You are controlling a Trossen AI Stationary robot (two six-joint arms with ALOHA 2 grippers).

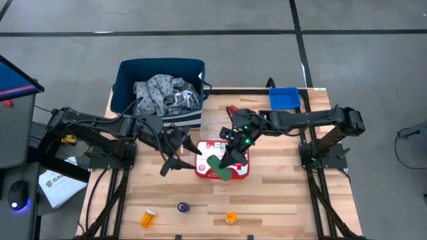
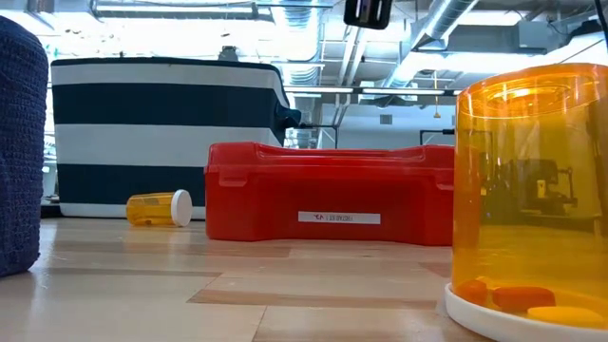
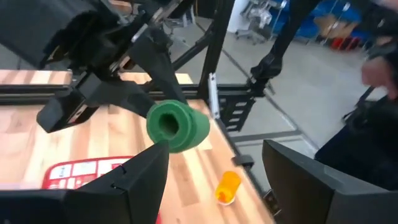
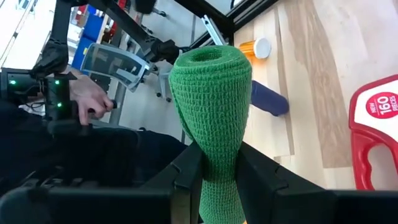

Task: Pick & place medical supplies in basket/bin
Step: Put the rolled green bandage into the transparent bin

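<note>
Over the red first-aid case (image 1: 223, 167) your right pincer (image 1: 225, 165) is pinching the green roll (image 4: 211, 118) at its waist, so the woven wrap bulges out wide above the fingers. Looks like early days to me: only the patterned cloth (image 1: 165, 95) sits in the navy basket (image 1: 127, 75). Three orange pill bottles (image 1: 148, 217) and a dark blue roll (image 1: 183, 208) lie on the counter (image 1: 280, 193). Left pincer (image 1: 175, 159) hangs spread nearby, empty.
</note>
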